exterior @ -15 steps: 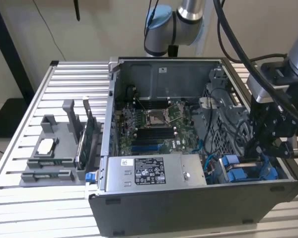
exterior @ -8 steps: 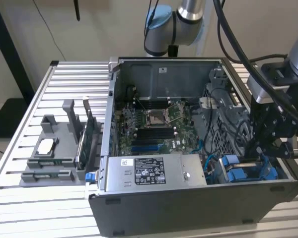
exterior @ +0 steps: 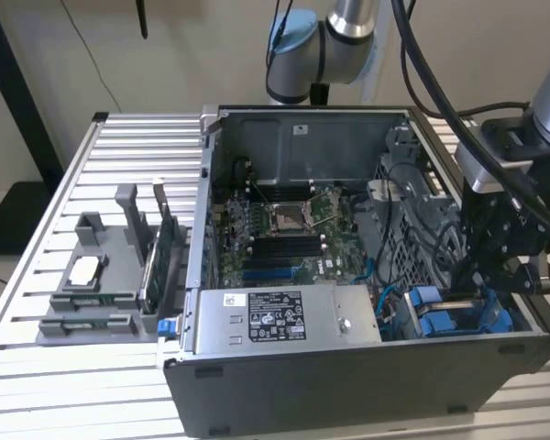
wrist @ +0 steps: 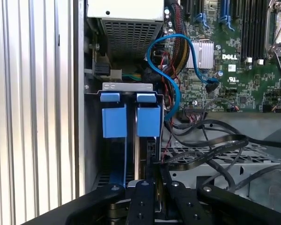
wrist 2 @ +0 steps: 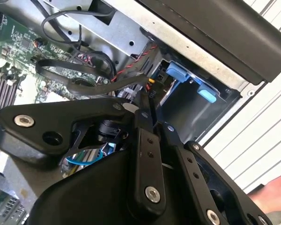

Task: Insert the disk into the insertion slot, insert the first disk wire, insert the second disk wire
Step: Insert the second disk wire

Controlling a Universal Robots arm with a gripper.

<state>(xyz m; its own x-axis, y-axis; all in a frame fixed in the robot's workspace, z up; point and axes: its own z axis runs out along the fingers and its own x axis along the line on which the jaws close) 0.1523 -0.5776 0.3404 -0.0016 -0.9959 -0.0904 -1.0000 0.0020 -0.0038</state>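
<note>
My gripper (exterior: 473,291) reaches down into the open computer case at the exterior view's right, over the insertion slot (exterior: 458,332). In both wrist views its fingers (wrist: 141,187) meet, shut on the end of a flat black disk wire (wrist: 210,151) that curves away across the case. The gripper (wrist: 152,171) holds this wire end just behind the disk (wrist: 148,121), whose blue carrier stands in the grey slot (wrist: 126,87) beside a second blue carrier (wrist: 114,121). The disk's silver body is mostly hidden. The second wrist view shows the gripper (wrist 2: 149,110) near the blue tabs (wrist 2: 178,74).
A grey power-supply box (exterior: 284,316) with a white sticker lies at the case front, the green motherboard (exterior: 284,225) behind it. A blue cable (wrist: 171,61) and loose black cables (wrist: 201,129) cross near the bay. A grey fixture (exterior: 101,284) stands on the slatted table (exterior: 37,385).
</note>
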